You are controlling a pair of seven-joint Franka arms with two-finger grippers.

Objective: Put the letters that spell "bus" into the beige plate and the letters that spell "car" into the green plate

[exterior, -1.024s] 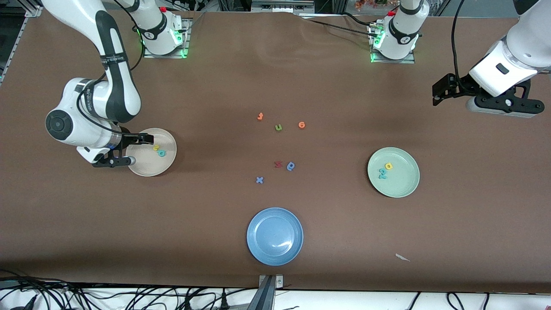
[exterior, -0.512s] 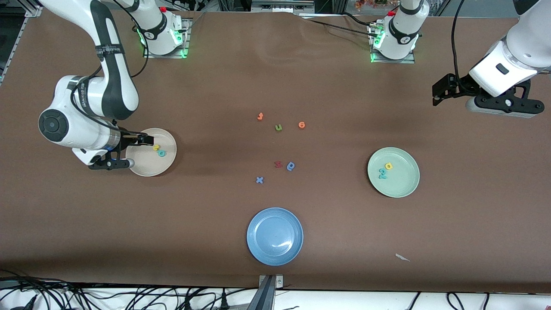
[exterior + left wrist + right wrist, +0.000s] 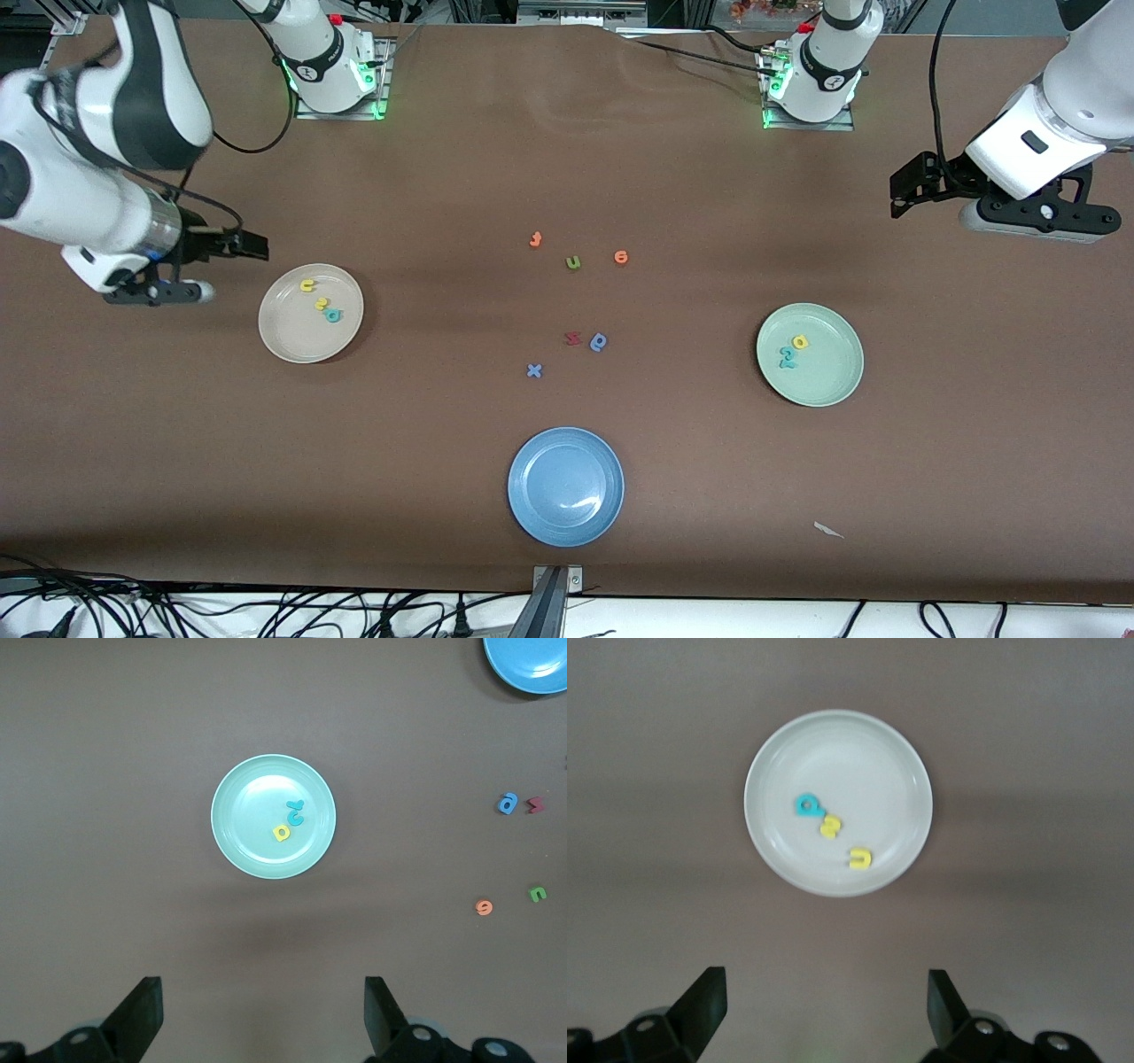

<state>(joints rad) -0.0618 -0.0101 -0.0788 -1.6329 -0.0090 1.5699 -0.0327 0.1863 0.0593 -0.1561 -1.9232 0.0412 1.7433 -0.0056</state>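
The beige plate [image 3: 292, 341] holds a yellow "u" [image 3: 306, 285], a yellow "s" [image 3: 322, 303] and a teal "b" [image 3: 333, 315]. The right wrist view shows the same plate [image 3: 788, 753] with the three letters in it. My right gripper [image 3: 152, 292] hangs open and empty over bare table beside that plate, toward the right arm's end. In the green plate [image 3: 824, 377] lie a yellow "a" [image 3: 800, 341] and two teal letters [image 3: 787, 357]. My left gripper [image 3: 1036, 219] waits open and empty high over the left arm's end of the table. Its wrist view looks down on the green plate [image 3: 248, 788].
Loose letters lie mid-table: an orange one [image 3: 535, 239], an olive "u" [image 3: 573, 262], an orange "e" [image 3: 621, 257], a red one [image 3: 572, 338], a blue round-bowled one [image 3: 599, 342] and a blue "x" [image 3: 533, 370]. A blue plate [image 3: 540, 514] sits nearest the front camera. A white scrap [image 3: 828, 530] lies beside it.
My right gripper has risen beside the beige plate. The yellow "u" now shows in that plate. The left arm is still.
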